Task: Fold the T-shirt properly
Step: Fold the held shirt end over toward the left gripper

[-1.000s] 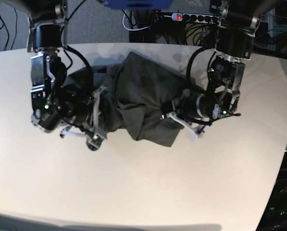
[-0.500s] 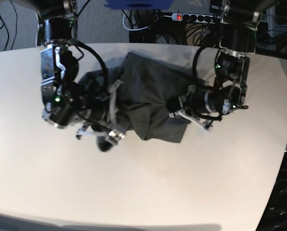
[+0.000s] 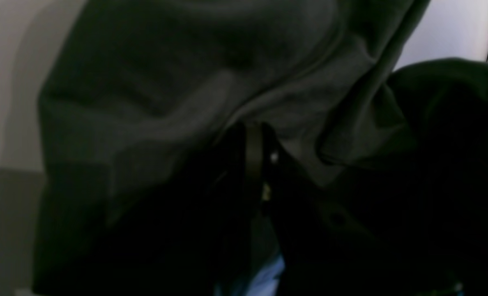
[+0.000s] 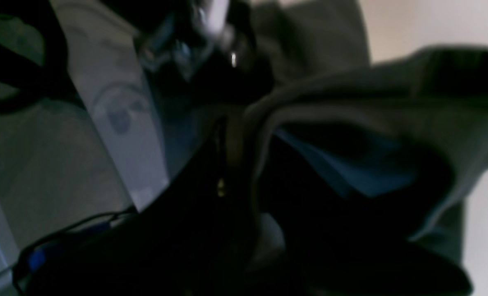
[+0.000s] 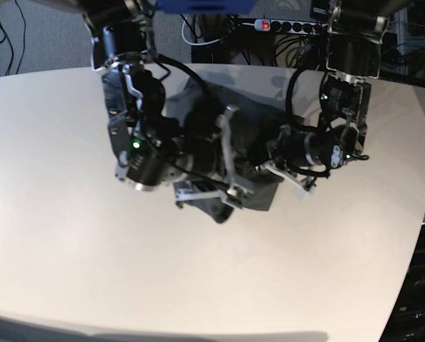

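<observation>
T-shirt (image 5: 258, 146) bunched near far counter (image 5: 70, 235) edge, fold only partly made. Cloth pinched in left jaws (image 3: 254, 135) and right jaws (image 4: 227, 135). Flattening, squaring judged outstanding.

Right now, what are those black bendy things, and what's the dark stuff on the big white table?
Those are two robot arms hanging over a white table. One picture looks down at the whole table. The other two come from small cameras on each arm's wrist, so they look dark and very close.

The dark stuff is a grey T-shirt, bunched between the arms. The robot is trying to fold it.

Each arm ends in a pincer. The right pincer is on the left side of the big picture, and the left pincer is on the right side. Both are pinched shut on the shirt's cloth. In the wrist pictures the T-shirt fills most of the view, draped around each pincer.
</observation>
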Motion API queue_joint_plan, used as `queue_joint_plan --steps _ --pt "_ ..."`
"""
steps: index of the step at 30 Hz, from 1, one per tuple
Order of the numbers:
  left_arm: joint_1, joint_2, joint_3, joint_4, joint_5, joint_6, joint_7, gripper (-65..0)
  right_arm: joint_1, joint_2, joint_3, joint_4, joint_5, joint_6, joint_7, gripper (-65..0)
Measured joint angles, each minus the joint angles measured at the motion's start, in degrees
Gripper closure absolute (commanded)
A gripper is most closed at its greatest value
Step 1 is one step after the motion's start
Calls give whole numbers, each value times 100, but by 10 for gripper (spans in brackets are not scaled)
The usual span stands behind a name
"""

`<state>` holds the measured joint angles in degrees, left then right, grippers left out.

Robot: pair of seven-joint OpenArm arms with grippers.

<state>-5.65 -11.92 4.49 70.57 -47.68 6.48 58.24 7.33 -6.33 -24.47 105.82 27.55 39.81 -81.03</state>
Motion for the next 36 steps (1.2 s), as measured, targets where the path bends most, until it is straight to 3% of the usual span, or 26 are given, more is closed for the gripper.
queue_joint_plan --steps 4,10,16,21,27,32,36 --pt "46 0 -22 7 -11 -33 -66 -23 81 -210 -9 -247 26 2 -55 -9" --pt "57 -13 -22 7 -15 -31 -50 -23 170 -177 -216 -483 59 4 -22 -9" --pt "59 -2 -24 11 -15 -33 -48 -23 332 -195 -234 -1311 1014 4 841 -9" --pt "63 -2 -28 33 -11 -31 -39 -23 544 -160 -245 -1508 1349 0 890 -9" --pt "570 -31 -26 1019 616 280 -33 -23 614 -179 -262 -1508 1447 0 955 -9" --pt "715 -11 -413 1502 951 448 778 -23 619 -186 -269 -1508 1488 2 979 -9" --pt "754 66 -704 1539 999 468 953 -23 629 -203 -282 -1508 1491 2 1027 -9"
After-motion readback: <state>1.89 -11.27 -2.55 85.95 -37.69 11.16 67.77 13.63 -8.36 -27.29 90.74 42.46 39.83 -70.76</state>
